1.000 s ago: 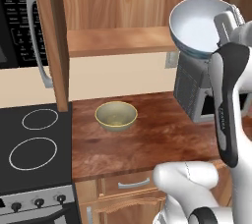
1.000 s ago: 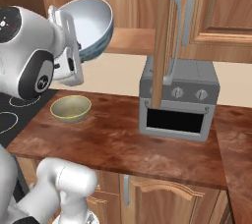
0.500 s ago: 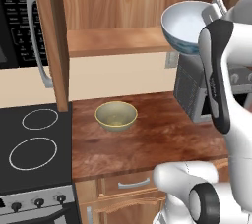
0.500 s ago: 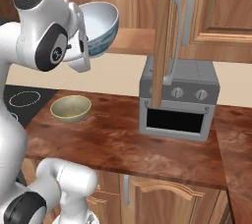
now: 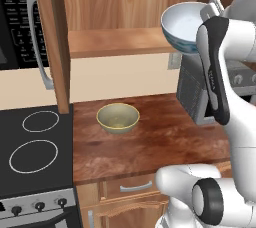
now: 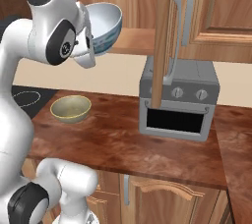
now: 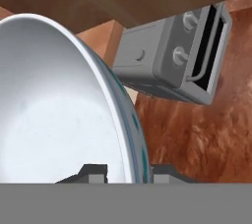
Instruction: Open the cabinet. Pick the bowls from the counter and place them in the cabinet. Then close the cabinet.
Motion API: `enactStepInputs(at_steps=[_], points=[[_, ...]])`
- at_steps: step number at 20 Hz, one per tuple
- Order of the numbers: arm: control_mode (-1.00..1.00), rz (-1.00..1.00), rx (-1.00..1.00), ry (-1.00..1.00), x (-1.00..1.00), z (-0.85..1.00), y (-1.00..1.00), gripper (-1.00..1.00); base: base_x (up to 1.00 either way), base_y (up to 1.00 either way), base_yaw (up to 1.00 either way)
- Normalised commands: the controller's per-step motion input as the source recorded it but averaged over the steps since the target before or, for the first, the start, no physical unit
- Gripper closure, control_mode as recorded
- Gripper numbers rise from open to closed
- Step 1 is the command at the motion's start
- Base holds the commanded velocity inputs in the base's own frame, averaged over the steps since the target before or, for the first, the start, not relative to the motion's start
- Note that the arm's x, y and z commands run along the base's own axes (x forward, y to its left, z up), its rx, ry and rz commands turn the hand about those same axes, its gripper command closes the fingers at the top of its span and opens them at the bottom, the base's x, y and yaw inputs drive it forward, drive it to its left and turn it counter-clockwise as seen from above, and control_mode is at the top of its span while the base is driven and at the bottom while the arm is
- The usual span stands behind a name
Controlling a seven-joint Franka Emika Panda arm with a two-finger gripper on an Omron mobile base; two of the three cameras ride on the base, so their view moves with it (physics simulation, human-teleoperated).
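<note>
The white bowl (image 5: 186, 26) is held aloft at the level of the cabinet (image 5: 120, 2) shelf, tilted on edge, its pale blue inside turned toward the left base camera. In the right base view the same bowl (image 6: 104, 24) is seen against the open cabinet (image 6: 140, 7), with blue markings on its outer wall. The gripper (image 7: 129, 173) is closed on the bowl's rim: in the hand view one finger is seen inside the bowl (image 7: 54, 105) and the other outside, the rim pinched between them.

The cabinet is open. Its left door (image 5: 54, 37) is seen edge-on beside the microwave (image 5: 20, 22), and its right door (image 6: 165, 36) is swung out, with a grey bar handle (image 6: 174, 36) on it. The shelf (image 5: 120, 42) is bare wood.

The olive bowl (image 5: 118, 117) is set upright on the counter (image 5: 165, 142), near the stovetop (image 5: 35, 147) and well apart from the held bowl. It is also seen in the right base view (image 6: 71, 108). A grey toaster oven (image 6: 177, 100) is placed on the counter to the right, below the open right door.
</note>
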Motion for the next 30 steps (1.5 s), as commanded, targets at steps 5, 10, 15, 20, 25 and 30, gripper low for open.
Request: enactStepInputs(at_steps=[5,10,15,20,25,30], points=[[-1.00,0.00,0.00,0.00,0.28,0.00,-0.05,1.00,0.00,0.00,0.00],[-1.00,0.00,0.01,0.00,0.25,0.00,-0.11,1.00,0.00,0.00,0.00],[-1.00,0.00,0.06,0.00,0.12,0.00,-0.07,1.00,0.00,0.00,0.00],[-1.00,0.00,0.02,0.00,0.25,0.00,0.00,1.00,0.00,0.00,0.00],[-1.00,0.00,0.00,0.00,0.42,0.00,0.00,1.00,0.00,0.00,0.00],[-1.00,0.00,0.00,0.00,0.42,0.00,0.00,1.00,0.00,0.00,0.00]])
